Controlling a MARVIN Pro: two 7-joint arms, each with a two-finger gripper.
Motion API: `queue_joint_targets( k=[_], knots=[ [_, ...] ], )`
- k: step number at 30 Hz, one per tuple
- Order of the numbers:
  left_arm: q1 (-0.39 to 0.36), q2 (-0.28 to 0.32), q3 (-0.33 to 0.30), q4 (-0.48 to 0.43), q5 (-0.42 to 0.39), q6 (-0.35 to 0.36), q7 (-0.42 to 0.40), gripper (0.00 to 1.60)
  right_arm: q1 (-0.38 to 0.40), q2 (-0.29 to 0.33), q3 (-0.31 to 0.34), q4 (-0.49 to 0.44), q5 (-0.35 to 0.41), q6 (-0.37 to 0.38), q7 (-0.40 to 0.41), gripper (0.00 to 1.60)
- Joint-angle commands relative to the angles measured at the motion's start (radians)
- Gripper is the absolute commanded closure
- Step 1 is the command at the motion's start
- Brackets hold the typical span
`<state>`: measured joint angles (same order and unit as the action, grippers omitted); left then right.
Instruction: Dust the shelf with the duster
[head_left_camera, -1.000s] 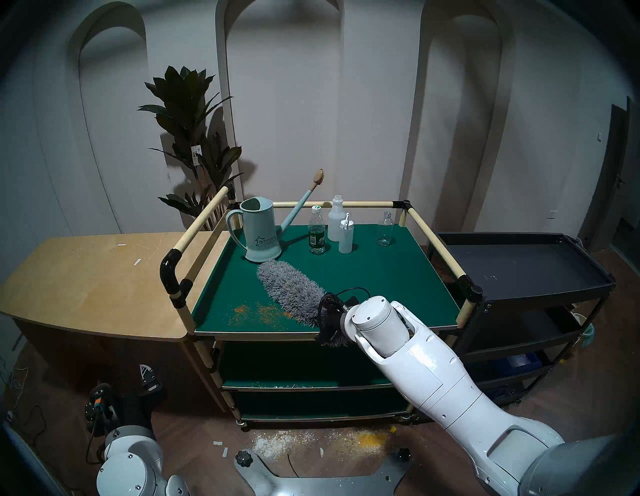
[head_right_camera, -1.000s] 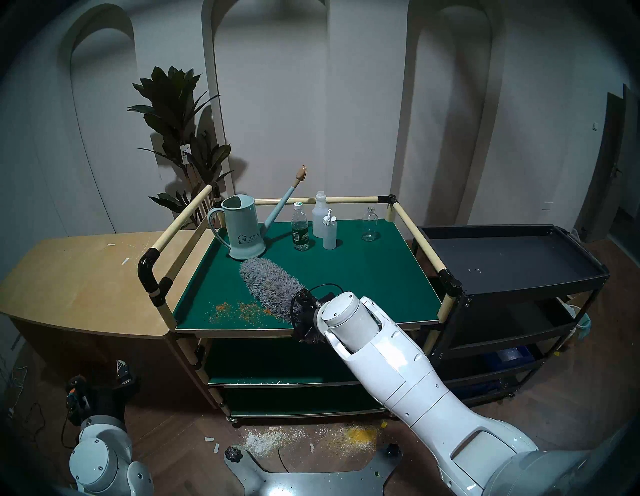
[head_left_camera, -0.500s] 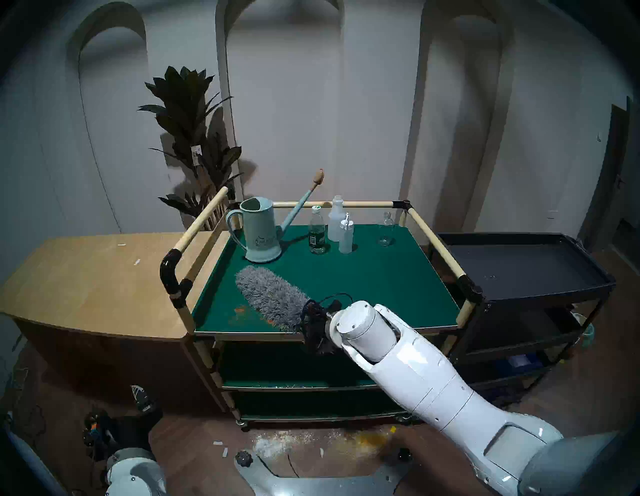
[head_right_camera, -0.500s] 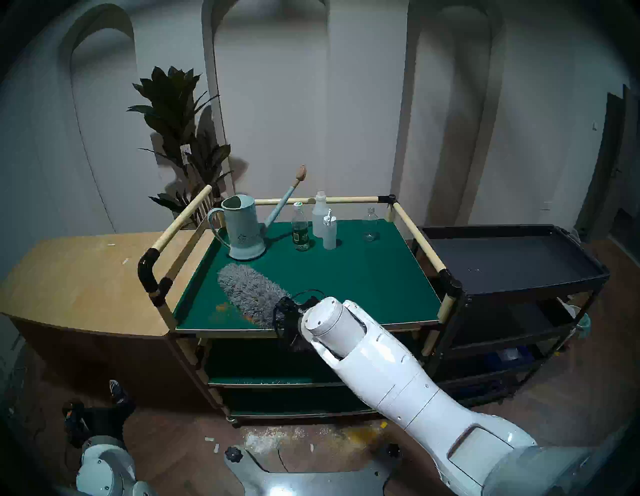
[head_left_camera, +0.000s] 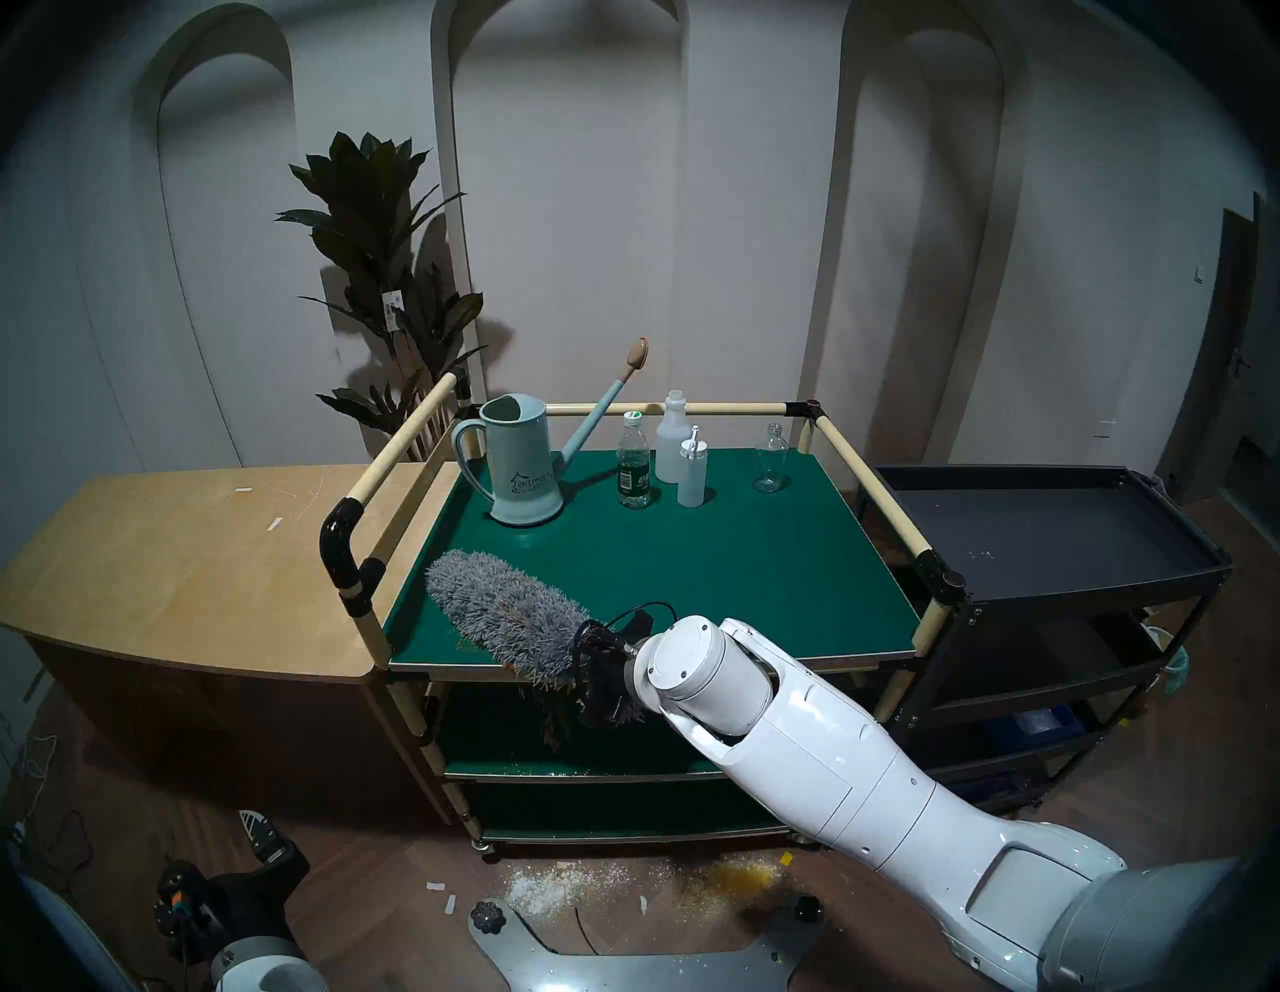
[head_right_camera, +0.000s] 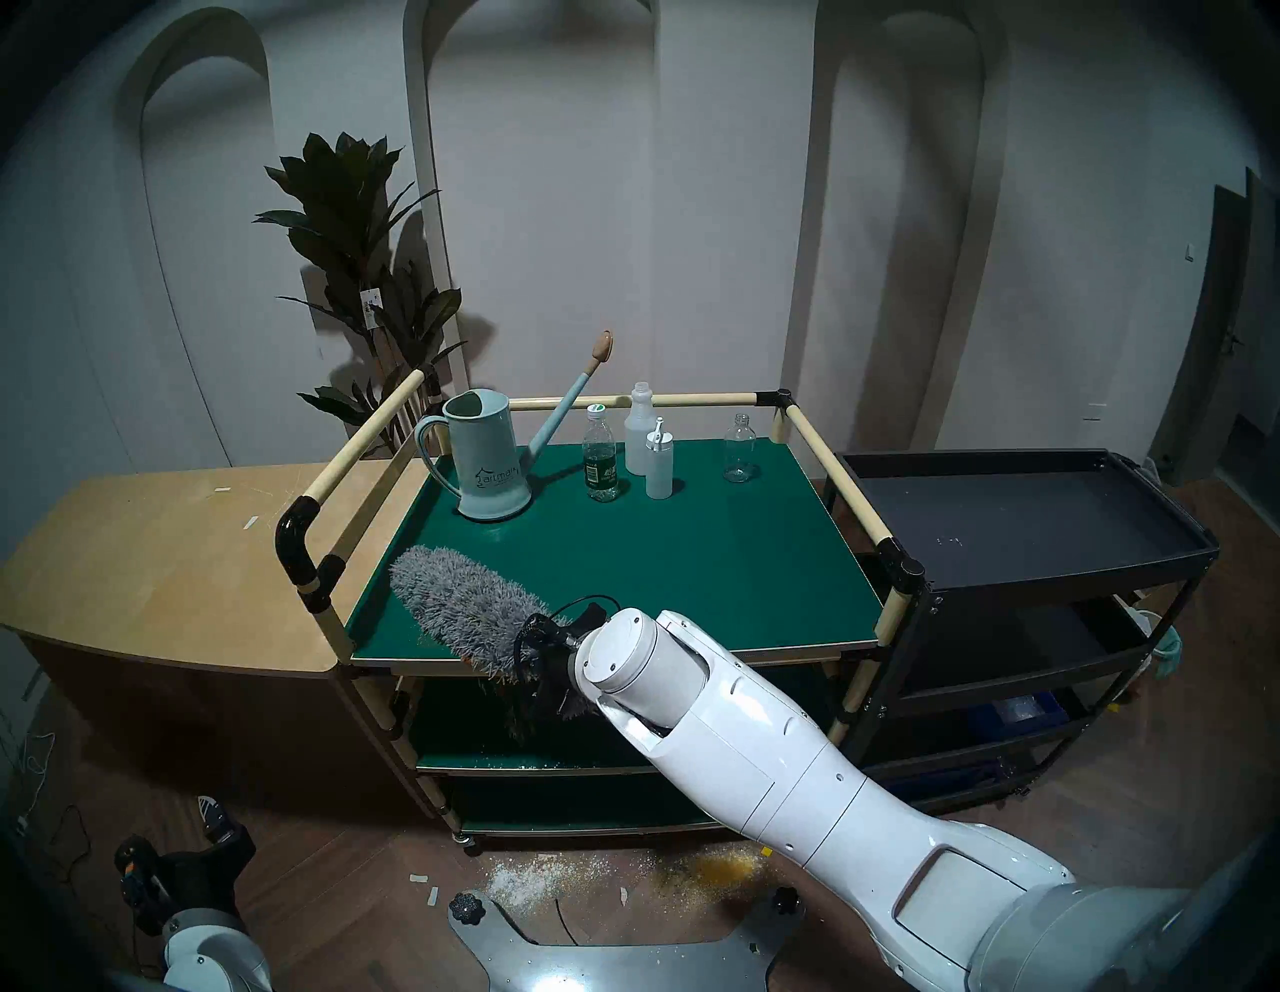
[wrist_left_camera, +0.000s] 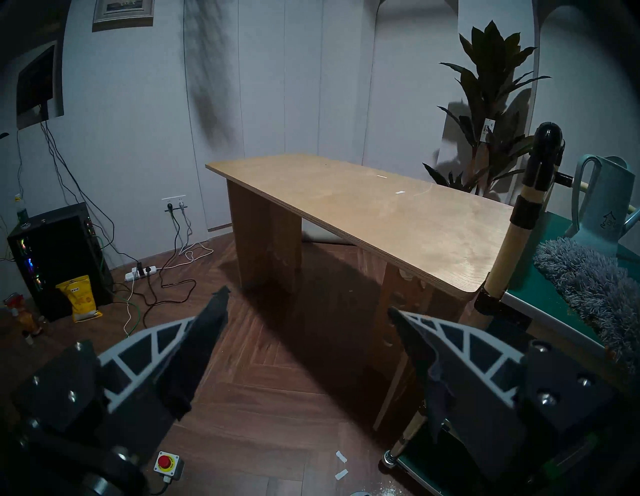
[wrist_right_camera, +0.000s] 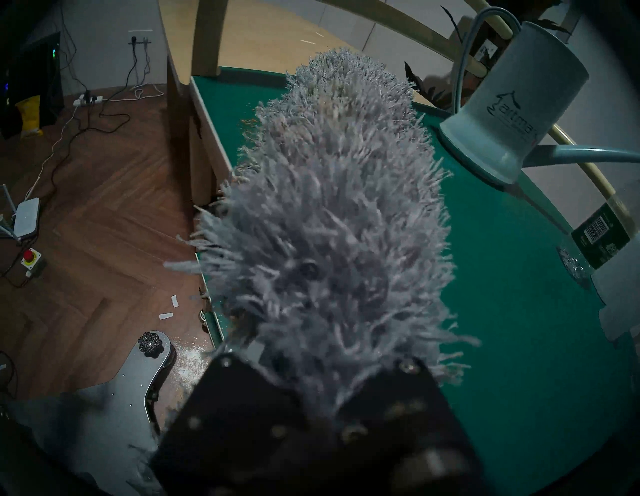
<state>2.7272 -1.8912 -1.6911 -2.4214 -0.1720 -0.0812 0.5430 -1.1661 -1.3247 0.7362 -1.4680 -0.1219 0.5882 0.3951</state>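
The duster (head_left_camera: 505, 616) is a shaggy grey head lying on the front left of the dark-green shelf (head_left_camera: 727, 568). Its near end hangs over the front edge. My right gripper (head_left_camera: 602, 665) is shut on the duster's near end; the handle is hidden. In the right wrist view the duster (wrist_right_camera: 339, 207) fills the middle above the shelf (wrist_right_camera: 502, 277). A few orange crumbs (head_left_camera: 465, 644) lie by the duster, and some fall below the front edge. My left gripper (wrist_left_camera: 308, 300) is open and empty, low over the floor left of the cart.
A pale blue watering can (head_left_camera: 519, 461), plastic bottles (head_left_camera: 634, 464) and a glass bottle (head_left_camera: 770, 461) stand along the shelf's back. A wooden counter (head_left_camera: 173, 554) adjoins the left side and a black tray cart (head_left_camera: 1039, 526) the right. White and orange powder (head_left_camera: 734, 883) lies on the floor.
My right gripper swept the duster leftward and toward the front edge over the orange crumbs; most are gone from the shelf. My left gripper sank lower in the head views.
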Motion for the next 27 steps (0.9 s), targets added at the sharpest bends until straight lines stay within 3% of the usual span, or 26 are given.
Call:
queue_joint_targets(
  k=[1, 4, 10, 17, 21, 27],
  knots=[
    [0.063, 0.007, 0.014, -0.022, 0.002, -0.062, 0.014, 0.0, -0.087, 0.058, -0.108, -0.002, 0.005, 0.022, 0.097, 1.6],
    [0.083, 0.009, 0.026, -0.022, 0.0, -0.081, 0.021, 0.0, -0.085, 0.085, -0.128, -0.031, 0.006, 0.02, 0.114, 1.6],
    [0.151, 0.027, 0.062, -0.022, -0.006, -0.158, 0.048, 0.0, -0.066, 0.177, -0.203, -0.12, 0.003, 0.026, 0.221, 1.6],
    [0.153, 0.067, 0.091, 0.002, -0.016, -0.245, 0.088, 0.0, -0.058, 0.272, -0.258, -0.211, -0.015, 0.02, 0.33, 1.6],
    [0.153, 0.096, 0.106, 0.015, -0.019, -0.289, 0.111, 0.0, -0.057, 0.331, -0.267, -0.268, -0.024, 0.009, 0.371, 1.6],
    [0.153, 0.129, 0.122, 0.002, 0.008, -0.335, 0.125, 0.0, -0.054, 0.382, -0.213, -0.343, 0.024, -0.008, 0.412, 1.6]
  ],
)
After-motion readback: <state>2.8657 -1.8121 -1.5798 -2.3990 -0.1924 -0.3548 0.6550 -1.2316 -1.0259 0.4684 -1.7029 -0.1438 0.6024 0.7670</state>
